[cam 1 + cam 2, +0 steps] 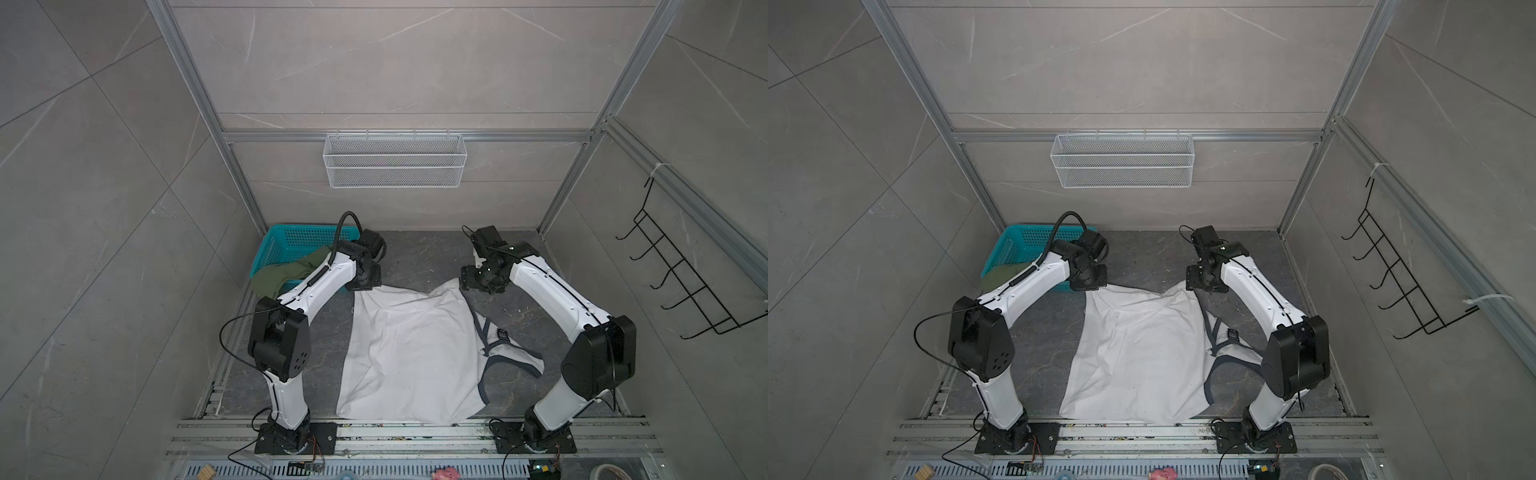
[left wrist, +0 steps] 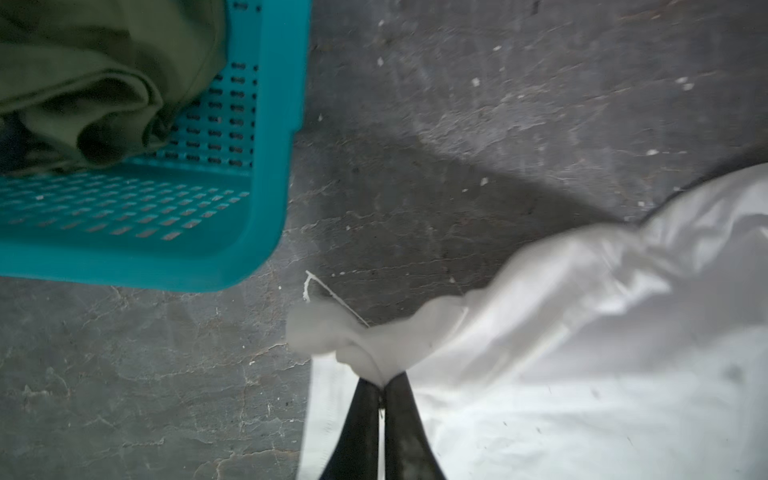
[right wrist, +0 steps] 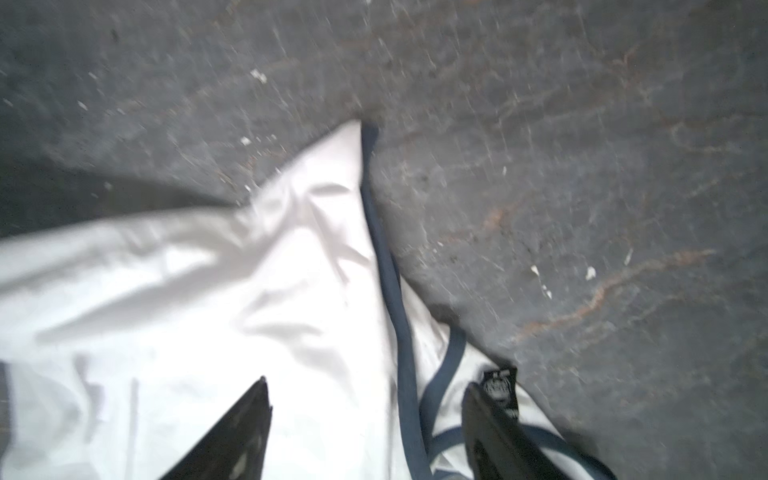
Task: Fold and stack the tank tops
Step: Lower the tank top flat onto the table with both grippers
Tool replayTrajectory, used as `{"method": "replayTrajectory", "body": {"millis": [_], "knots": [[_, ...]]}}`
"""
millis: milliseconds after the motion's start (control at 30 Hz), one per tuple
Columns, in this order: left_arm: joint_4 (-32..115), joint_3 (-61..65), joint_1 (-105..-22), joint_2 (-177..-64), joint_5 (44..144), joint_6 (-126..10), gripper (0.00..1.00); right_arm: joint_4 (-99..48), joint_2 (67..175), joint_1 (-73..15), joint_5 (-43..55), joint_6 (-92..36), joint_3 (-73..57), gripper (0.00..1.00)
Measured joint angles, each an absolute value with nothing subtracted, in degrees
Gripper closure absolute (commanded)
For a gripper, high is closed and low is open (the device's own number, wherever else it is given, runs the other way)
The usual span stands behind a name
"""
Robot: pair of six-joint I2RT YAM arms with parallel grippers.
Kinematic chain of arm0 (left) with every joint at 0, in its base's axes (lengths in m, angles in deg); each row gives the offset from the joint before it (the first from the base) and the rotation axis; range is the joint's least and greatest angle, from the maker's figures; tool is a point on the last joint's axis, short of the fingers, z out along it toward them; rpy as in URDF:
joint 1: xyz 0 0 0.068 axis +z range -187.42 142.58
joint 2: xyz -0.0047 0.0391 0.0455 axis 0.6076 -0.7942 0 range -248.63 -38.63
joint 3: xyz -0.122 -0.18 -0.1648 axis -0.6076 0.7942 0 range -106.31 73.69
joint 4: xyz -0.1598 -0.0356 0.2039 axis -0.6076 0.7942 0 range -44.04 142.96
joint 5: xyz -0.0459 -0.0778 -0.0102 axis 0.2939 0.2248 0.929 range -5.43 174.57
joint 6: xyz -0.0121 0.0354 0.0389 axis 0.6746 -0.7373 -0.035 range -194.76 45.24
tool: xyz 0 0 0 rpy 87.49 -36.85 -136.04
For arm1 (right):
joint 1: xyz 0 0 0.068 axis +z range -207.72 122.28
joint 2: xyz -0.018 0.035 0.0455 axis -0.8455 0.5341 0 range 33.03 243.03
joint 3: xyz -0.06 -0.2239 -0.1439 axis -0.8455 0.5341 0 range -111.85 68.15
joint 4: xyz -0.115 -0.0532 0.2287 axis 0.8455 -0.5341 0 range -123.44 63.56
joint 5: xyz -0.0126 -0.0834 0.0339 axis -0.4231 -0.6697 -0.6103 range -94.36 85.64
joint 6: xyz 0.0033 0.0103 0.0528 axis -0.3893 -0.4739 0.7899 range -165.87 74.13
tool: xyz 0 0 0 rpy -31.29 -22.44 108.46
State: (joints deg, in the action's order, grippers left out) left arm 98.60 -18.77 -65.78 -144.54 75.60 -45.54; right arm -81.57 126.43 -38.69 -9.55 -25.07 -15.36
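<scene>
The white tank top (image 1: 411, 353) (image 1: 1133, 353) with navy trim lies spread on the dark table between both arms. My left gripper (image 2: 382, 386) is at its far left corner, jaws nearly together and pinching bunched white cloth (image 2: 357, 345). In both top views that gripper (image 1: 368, 282) (image 1: 1092, 282) sits beside the basket. My right gripper (image 3: 365, 382) (image 1: 478, 282) stands open above the far right corner (image 3: 345, 166), with cloth and navy trim below its fingers but nothing pinched. The olive tank top (image 1: 282, 274) (image 2: 83, 83) hangs crumpled in the teal basket (image 1: 291, 239) (image 2: 266, 166).
A white wire mesh basket (image 1: 395, 160) hangs on the back wall. A black hook rack (image 1: 681, 282) is mounted on the right wall. Aluminium rails (image 1: 415, 432) run along the front edge by the arm bases. Bare dark table (image 1: 419, 257) shows between the grippers.
</scene>
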Motion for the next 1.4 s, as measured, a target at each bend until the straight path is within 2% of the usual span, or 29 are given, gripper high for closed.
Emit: {"method": "replayTrajectory", "body": {"millis": [67, 133, 267, 400, 533, 700, 800, 933, 1033, 1133, 1400], "knots": [[98.4, -17.9, -65.4, -144.4, 75.5, -45.3, 0.54, -81.0, 121.5, -38.7, -9.5, -24.8, -10.6, 0.17], [97.1, -16.2, -65.5, -143.7, 75.2, -45.2, 0.46, -80.7, 115.5, -38.6, -9.5, -24.1, -5.7, 0.23], [95.6, -10.5, -65.8, -140.0, 74.2, -44.7, 0.41, -79.3, 106.9, -38.6, -9.2, -20.9, 4.6, 0.31], [93.7, -5.5, -65.9, -134.7, 74.1, -44.3, 0.39, -76.9, 106.5, -38.6, -7.3, -18.2, 13.6, 0.37], [90.5, -0.5, -65.8, -130.6, 74.2, -43.4, 0.38, -74.0, 109.6, -38.6, -5.4, -16.7, 17.6, 0.38], [85.8, 5.9, -64.3, -129.5, 76.6, -41.8, 0.37, -69.0, 114.1, -38.6, -4.2, -15.2, 18.0, 0.48], [83.4, 9.0, -62.4, -129.2, 78.5, -41.1, 0.36, -66.5, 116.3, -38.6, -3.8, -14.6, 18.0, 0.62], [80.8, 10.3, -60.3, -129.1, 80.7, -40.6, 0.36, -65.7, 117.8, -38.6, -4.8, -14.6, 17.9, 0.88], [78.3, 10.6, -59.3, -129.1, 81.9, -40.4, 0.37, -66.2, 117.4, -38.6, -7.4, -14.6, 17.3, 0.96], [75.6, 10.9, -58.7, -129.4, 83.6, -40.4, 0.39, -67.8, 115.2, -38.6, -11.3, -14.4, 16.3, 1.0], [72.4, 11.4, -58.7, -133.3, 86.8, -40.4, 0.45, -76.6, 103.0, -38.7, -25.0, -14.3, 8.8, 1.0]]}}
